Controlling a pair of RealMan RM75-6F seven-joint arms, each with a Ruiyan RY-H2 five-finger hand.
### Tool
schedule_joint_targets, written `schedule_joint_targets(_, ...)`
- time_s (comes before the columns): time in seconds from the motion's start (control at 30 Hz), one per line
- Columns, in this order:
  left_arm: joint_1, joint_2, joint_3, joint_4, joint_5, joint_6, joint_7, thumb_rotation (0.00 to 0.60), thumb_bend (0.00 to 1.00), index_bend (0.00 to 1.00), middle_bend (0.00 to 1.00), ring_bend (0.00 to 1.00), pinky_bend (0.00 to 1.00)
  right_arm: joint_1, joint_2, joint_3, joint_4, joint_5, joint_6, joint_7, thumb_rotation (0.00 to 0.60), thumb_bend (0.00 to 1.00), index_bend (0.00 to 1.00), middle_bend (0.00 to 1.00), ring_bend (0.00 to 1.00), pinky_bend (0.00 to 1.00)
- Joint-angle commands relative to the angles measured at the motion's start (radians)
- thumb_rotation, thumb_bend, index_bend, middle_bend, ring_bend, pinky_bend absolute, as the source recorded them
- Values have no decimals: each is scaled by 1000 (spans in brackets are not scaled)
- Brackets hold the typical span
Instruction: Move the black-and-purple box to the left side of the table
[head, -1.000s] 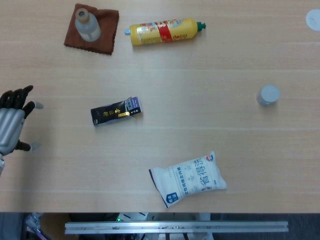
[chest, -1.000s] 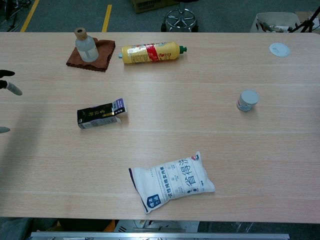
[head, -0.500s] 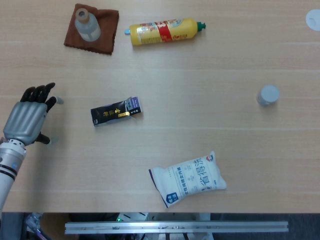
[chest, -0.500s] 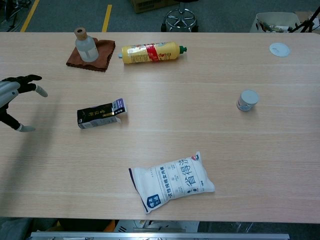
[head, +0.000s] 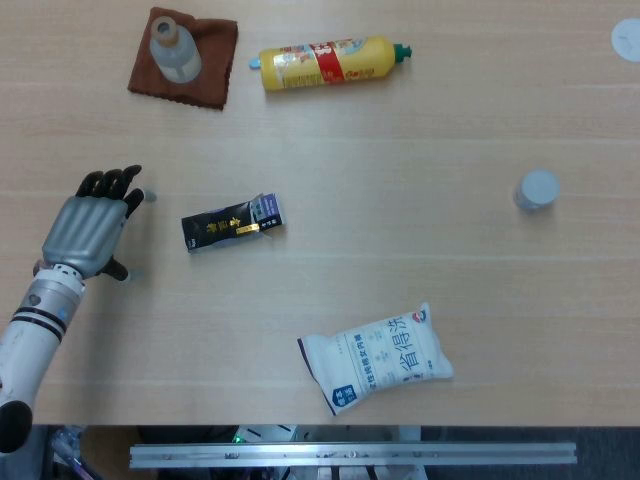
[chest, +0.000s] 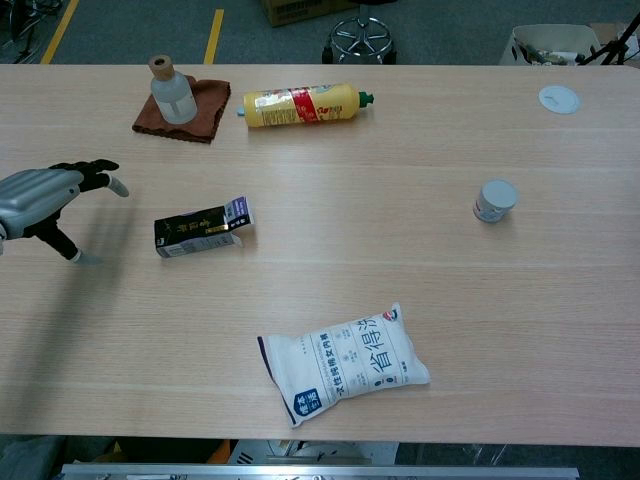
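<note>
In the head view, the left hand (head: 93, 222) hovers over the table (head: 400, 200) near its left edge, back of the hand up, fingers spread and holding nothing. The box (head: 232, 224) lies flat just to the right of the hand, apart from it, with its purple end pointing right. Up and to the left, a small bottle (head: 172, 50) stands on a brown cloth (head: 205, 60), and a yellow bottle (head: 330, 62) lies on its side beside the cloth, green cap to the right. A white bag (head: 377, 357) lies near the front edge, a small jar (head: 536, 189) stands well apart on the right, and a pale disc (head: 627, 38) sits at the far right corner. In the chest view, the left hand (chest: 45, 195) comes in from the left edge, fingers apart and reaching toward the box (chest: 200, 228), with a clear gap between them. The small bottle (chest: 171, 91) on the cloth (chest: 200, 115), the yellow bottle (chest: 300, 103), the bag (chest: 345, 362), the jar (chest: 495, 200) and the disc (chest: 559, 98) all lie on the table (chest: 400, 260) in the same layout. The right hand shows in neither view.
</note>
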Motion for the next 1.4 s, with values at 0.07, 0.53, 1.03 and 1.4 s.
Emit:
schedule_joint_targets(0.07,-17,-13,1,7,-8,-13,7,600,0,199,0,0,45,-1,0,0,1,1,-1,1,600,228,311,221,150,222)
schedule_joint_targets(0.53,-90,-55,0,-16,-56,-63,40,600,0,199,0,0,45,-5,-6,-2,14,4,-2,16,600,228,311,221,150,222)
schedule_joint_targets(1.03,-129,-121,-7,38,-85,-60,27,600,0,200,0,0,45,-16,-5,-3,26,9,4,36,600,228,311,221,150,222)
schedule_joint_targets(1.4,-145,-168,-15,114,-71,-67,-28,600,0,201,0,0,45,-21,-1,-1,20,9,11,33,600,228,311,221,150,222)
